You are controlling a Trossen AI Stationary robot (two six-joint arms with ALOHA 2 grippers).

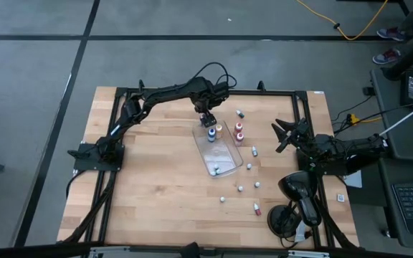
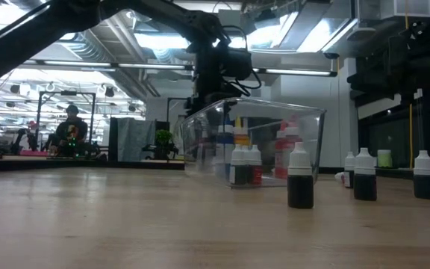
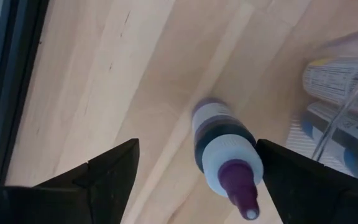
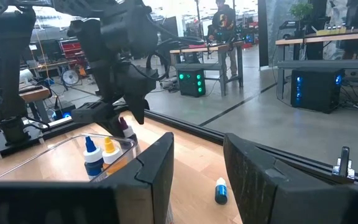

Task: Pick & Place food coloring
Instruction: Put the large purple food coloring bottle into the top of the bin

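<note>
From above, the pale wooden plank table (image 1: 156, 186) carries a clear rectangular plastic tray (image 1: 228, 152) near its middle, with a few small food coloring bottles (image 1: 211, 135) standing at its far end and two more standing at its near end; others are scattered over the wood to the right of the tray and nearer the front edge. The dark left gripper (image 1: 207, 119) hangs over the tray's far end, its arm stretched in from the left, while the right gripper (image 1: 284, 135) waits well to the right, jaws part open and empty. At table height the tray's glossy walls (image 2: 304, 119) show white-capped bottles inside, and four dark bottles with white caps (image 2: 300, 178) stand on the wood beside it. Past the left wrist, one dark bottle with a white collar and purple tip (image 3: 224, 152) stands on the wood between the widely spread fingers (image 3: 104, 171), untouched, just outside the tray. From the right wrist, a blue bottle (image 4: 220, 190) lies on the wood beyond the fingers.
</note>
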